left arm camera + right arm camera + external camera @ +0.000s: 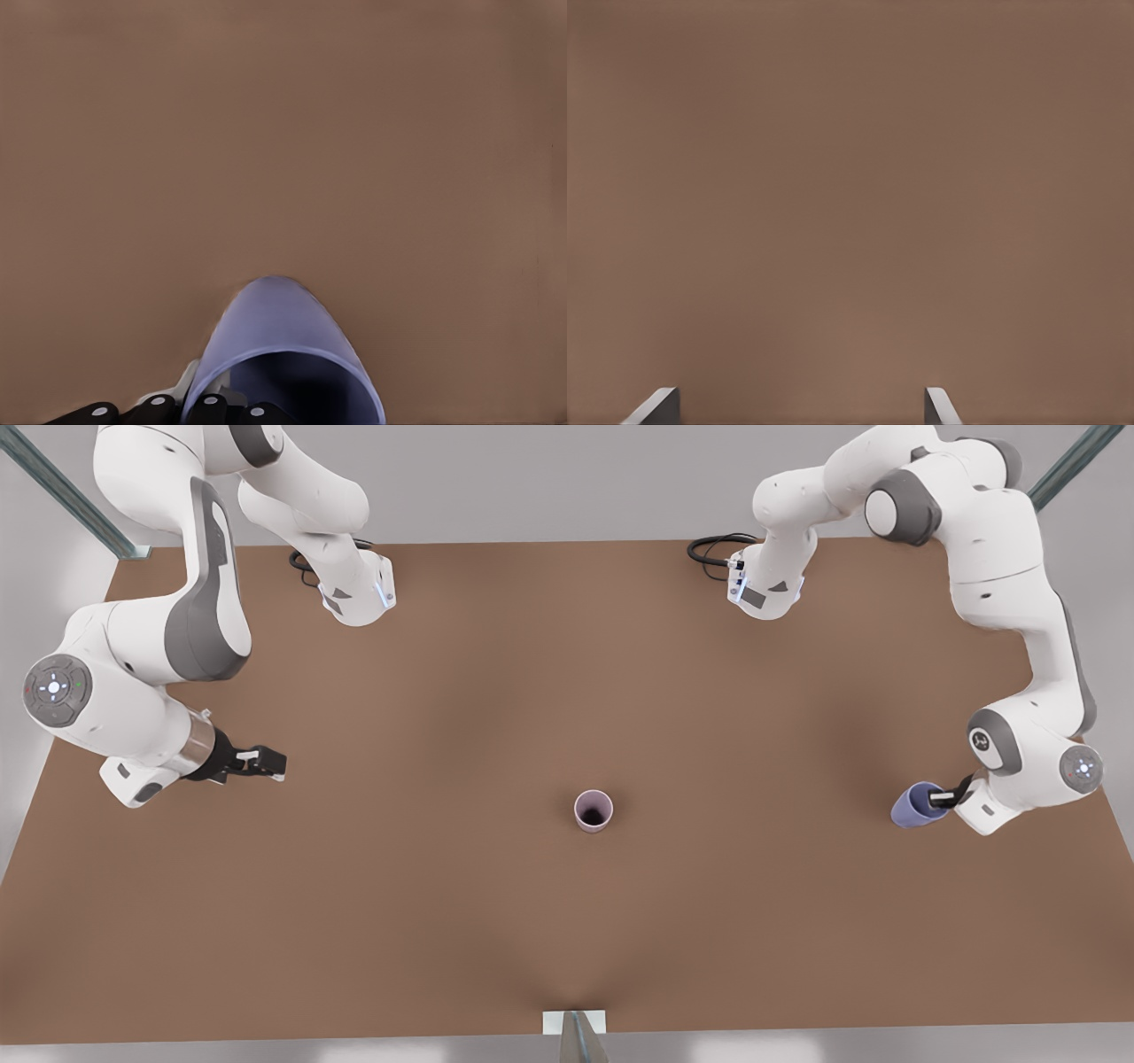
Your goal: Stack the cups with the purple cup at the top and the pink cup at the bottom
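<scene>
Counter (443, 921): brown, bare across most of its face; broad open room on every side of the middle.
Pink cup (593, 810): upright, mouth up, standing alone just toward 6 o'clock of the counter's centre in the front view; nothing touches it, and both end effectors are well apart from it.
Purple cup (914, 804): at 3 o'clock from the pink cup in the front view, near the counter's edge on that side, tilted with its base pointing toward the pink cup; in the left wrist view (282, 354) its open mouth faces the camera.
Left end effector (946, 797): at 3 o'clock in the front view, fingers (205, 409) closed on the purple cup's rim.
Right end effector (266, 762): at 9 o'clock in the front view, near that edge, waiting; fingers (656, 407) spread apart with bare counter between them, gripping nothing.
Open room: the stretch between purple cup and pink cup is unobstructed.
</scene>
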`<act>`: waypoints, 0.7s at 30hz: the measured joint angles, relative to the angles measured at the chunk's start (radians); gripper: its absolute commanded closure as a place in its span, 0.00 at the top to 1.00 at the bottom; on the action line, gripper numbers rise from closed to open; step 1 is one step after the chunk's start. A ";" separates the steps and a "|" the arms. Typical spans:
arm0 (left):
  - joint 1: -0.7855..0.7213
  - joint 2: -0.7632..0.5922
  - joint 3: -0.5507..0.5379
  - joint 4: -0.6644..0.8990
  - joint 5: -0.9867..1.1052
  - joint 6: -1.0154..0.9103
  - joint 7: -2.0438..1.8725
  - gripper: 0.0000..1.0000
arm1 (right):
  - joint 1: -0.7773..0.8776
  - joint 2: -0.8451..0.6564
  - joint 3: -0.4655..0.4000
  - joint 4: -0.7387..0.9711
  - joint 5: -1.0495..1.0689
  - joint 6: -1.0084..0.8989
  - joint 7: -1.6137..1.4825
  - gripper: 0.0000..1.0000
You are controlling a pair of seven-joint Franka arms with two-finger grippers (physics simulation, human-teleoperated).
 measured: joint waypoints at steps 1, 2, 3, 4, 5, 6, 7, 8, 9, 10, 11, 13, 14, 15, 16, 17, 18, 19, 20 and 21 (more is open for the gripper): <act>-0.038 -0.033 -0.001 0.000 0.001 -0.022 -0.048 0.21 | -0.001 0.000 0.000 0.000 0.000 0.000 0.000 1.00; -0.082 -0.052 -0.002 0.000 0.002 -0.027 -0.092 0.21 | 0.000 0.000 0.000 0.000 0.000 -0.002 -0.002 1.00; -0.145 -0.076 -0.002 0.000 0.003 -0.042 -0.202 0.21 | 0.000 0.001 0.000 0.000 0.000 0.000 -0.002 1.00; -0.199 -0.095 -0.002 0.000 0.003 -0.062 -0.309 0.21 | 0.000 0.004 0.000 0.000 0.000 0.001 -0.002 1.00; -0.250 -0.103 -0.002 0.000 0.002 -0.070 -0.396 0.21 | 0.003 0.005 0.000 0.000 0.000 0.001 -0.002 1.00; -0.327 -0.100 -0.002 0.000 0.001 -0.079 -0.517 0.21 | 0.002 0.005 0.000 0.000 0.000 0.001 -0.002 1.00; -0.351 -0.102 -0.003 0.002 -0.002 -0.080 -0.557 0.21 | 0.001 0.005 0.000 0.000 0.000 0.001 -0.002 1.00; -0.383 -0.103 -0.002 0.002 -0.011 -0.082 -0.595 0.21 | 0.002 0.005 0.000 0.000 0.000 0.001 -0.002 1.00; -0.429 -0.103 -0.002 0.002 -0.020 -0.083 -0.659 0.21 | 0.001 0.005 0.000 0.000 0.000 0.001 -0.002 1.00; -0.464 -0.103 -0.003 0.004 -0.028 -0.083 -0.730 0.21 | 0.001 0.006 0.000 0.000 0.000 0.001 -0.002 1.00; -0.475 -0.105 -0.013 0.009 -0.035 -0.084 -0.762 0.21 | 0.001 0.006 0.000 0.000 0.000 0.001 -0.002 1.00; -0.495 -0.118 -0.039 0.022 -0.059 -0.120 -0.796 0.21 | 0.001 0.006 0.000 0.000 0.000 0.001 -0.002 1.00; -0.528 -0.105 -0.040 0.077 -0.069 -0.169 -0.837 0.21 | 0.001 0.006 0.000 -0.001 0.000 0.001 -0.003 1.00; -0.555 -0.101 -0.040 0.112 -0.077 -0.195 -0.879 0.21 | 0.001 0.007 0.000 0.000 0.000 0.001 -0.003 1.00; -0.596 -0.096 -0.041 0.127 -0.084 -0.198 -0.933 0.21 | 0.001 0.008 0.000 -0.001 0.000 0.002 -0.002 1.00; -0.634 -0.063 -0.041 0.181 -0.090 -0.204 -1.023 0.21 | 0.001 0.008 0.000 0.000 0.000 0.001 -0.002 1.00; -0.669 -0.030 -0.042 0.229 -0.096 -0.220 -1.062 0.21 | 0.001 0.008 0.000 0.000 0.000 0.002 -0.003 1.00; -0.680 -0.012 -0.042 0.254 -0.105 -0.226 -1.113 0.21 | -0.001 0.008 0.000 -0.001 0.000 0.001 -0.003 1.00; -0.690 -0.007 -0.064 0.259 -0.116 -0.224 -1.151 0.21 | -0.001 0.008 0.000 0.000 0.000 0.001 -0.005 1.00; -0.697 0.028 -0.080 0.331 -0.125 -0.237 -1.209 0.21 | -0.002 0.008 0.000 0.000 0.000 0.001 -0.005 1.00</act>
